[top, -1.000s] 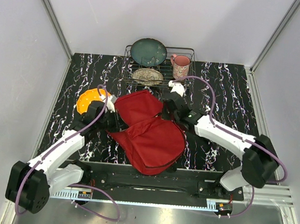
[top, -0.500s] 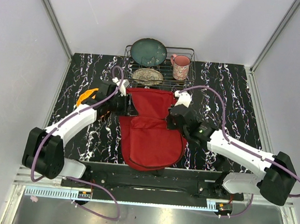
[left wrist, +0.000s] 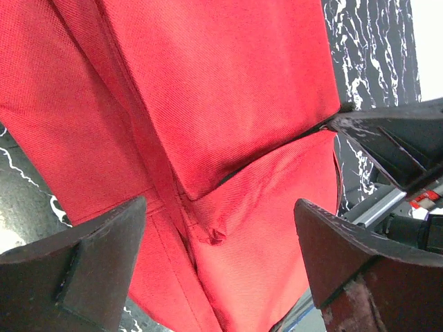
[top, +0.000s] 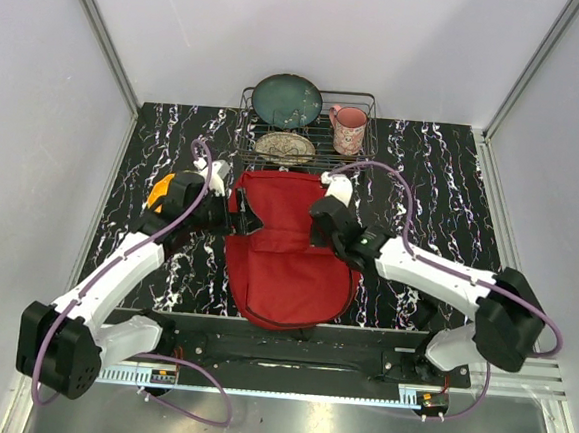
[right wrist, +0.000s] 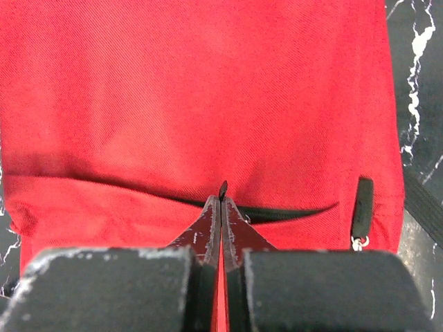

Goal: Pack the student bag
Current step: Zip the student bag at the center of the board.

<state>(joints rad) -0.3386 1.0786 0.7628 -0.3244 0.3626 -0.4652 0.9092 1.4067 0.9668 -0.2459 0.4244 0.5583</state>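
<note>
The black white-veined table [top: 432, 188] carries the student bag [top: 291, 267], which lies flat at the centre near the front edge, its wide red top edge reaching towards the wire dish rack [top: 360, 147] at the back. The left gripper [left wrist: 218, 211] hovers at the bag's upper left corner, jaws spread wide over the red fabric. The right gripper [right wrist: 221, 197] rests on the bag's upper right part, its fingers pressed tight together at a dark zip seam; they may be pinching a sliver of the edge, though that is hard to make out. A green plate [top: 287, 99] stands in the rack beside a pink mug [top: 349, 128]. An orange object [top: 158, 194] lies left of the bag, partly behind the left arm. A black zipper pull [right wrist: 360, 207] hangs near the bag's right edge
</note>
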